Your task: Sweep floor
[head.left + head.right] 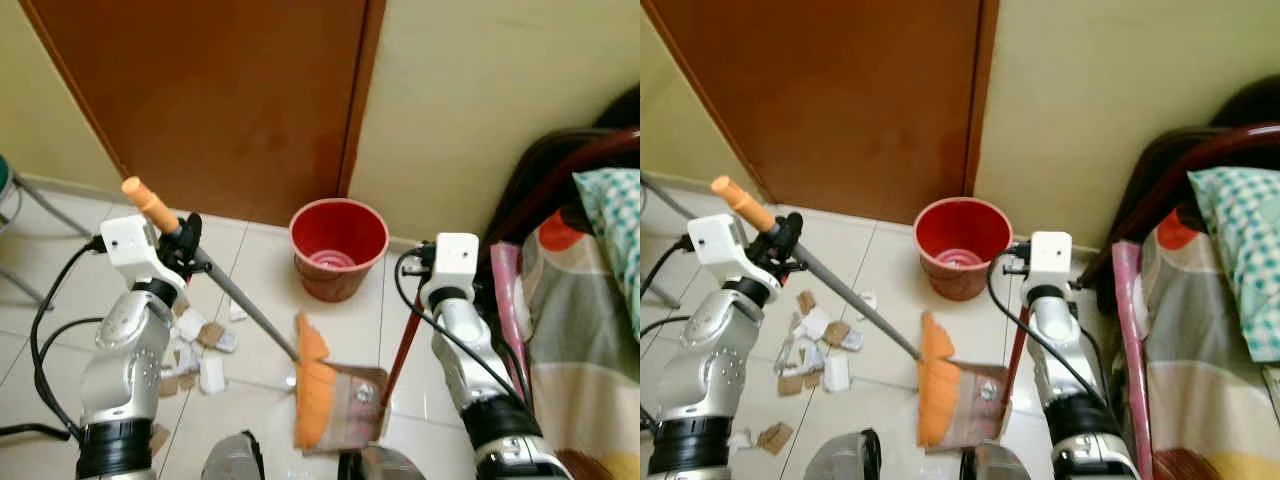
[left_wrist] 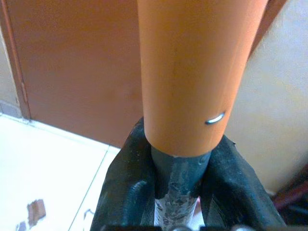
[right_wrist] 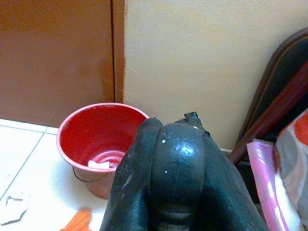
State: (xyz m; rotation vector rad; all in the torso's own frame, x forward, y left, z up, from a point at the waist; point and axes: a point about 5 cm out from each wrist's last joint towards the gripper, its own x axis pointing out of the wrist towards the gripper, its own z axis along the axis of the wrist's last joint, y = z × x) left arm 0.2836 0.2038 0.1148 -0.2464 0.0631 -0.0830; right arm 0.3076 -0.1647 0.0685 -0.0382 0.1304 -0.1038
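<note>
My left gripper [image 1: 188,240] is shut on the broom's grey shaft just below its orange grip [image 1: 150,203]; the left wrist view shows both fingers [image 2: 122,192] clamped around the shaft [image 2: 179,192]. The shaft slants down to the orange bristles [image 1: 312,385], which rest against a brown dustpan [image 1: 358,402] on the tiled floor. The dustpan's red-brown handle [image 1: 400,350] rises towards my right gripper [image 1: 425,258], whose fingers [image 3: 134,183] are closed tight around a glossy black end. Scraps of paper and cardboard [image 1: 195,350] lie to the left of the bristles.
A red bucket [image 1: 338,245] with a scrap inside stands by the wall beside the brown door [image 1: 220,90]. A bed with a patterned cover [image 1: 590,320] and dark frame lies close on the right. A stool's metal leg [image 1: 45,205] is at far left.
</note>
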